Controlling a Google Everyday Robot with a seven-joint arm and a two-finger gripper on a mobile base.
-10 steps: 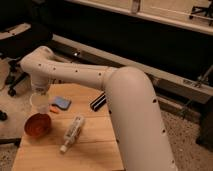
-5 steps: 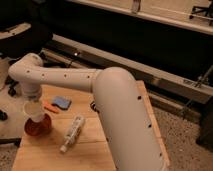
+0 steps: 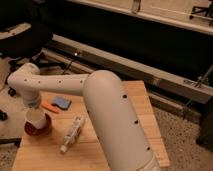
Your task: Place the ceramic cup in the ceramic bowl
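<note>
The white ceramic cup (image 3: 35, 117) sits low in the red-orange ceramic bowl (image 3: 40, 130) at the left of the wooden table. My gripper (image 3: 33, 104) is at the end of the white arm, directly above the cup and touching its top, now opening to release it. The wrist hides the fingers themselves. I cannot tell whether the cup's base rests on the bowl's bottom.
A blue sponge block (image 3: 62, 102) and a small orange item (image 3: 49, 107) lie just behind the bowl. A clear bottle (image 3: 72, 134) lies on its side to the right of the bowl. My arm (image 3: 107, 110) spans the wooden table (image 3: 135, 95). An office chair (image 3: 22, 37) stands at the far left.
The gripper has moved left and down with the cup, from above the table to low over and into the bowl. The other objects have not moved.
</note>
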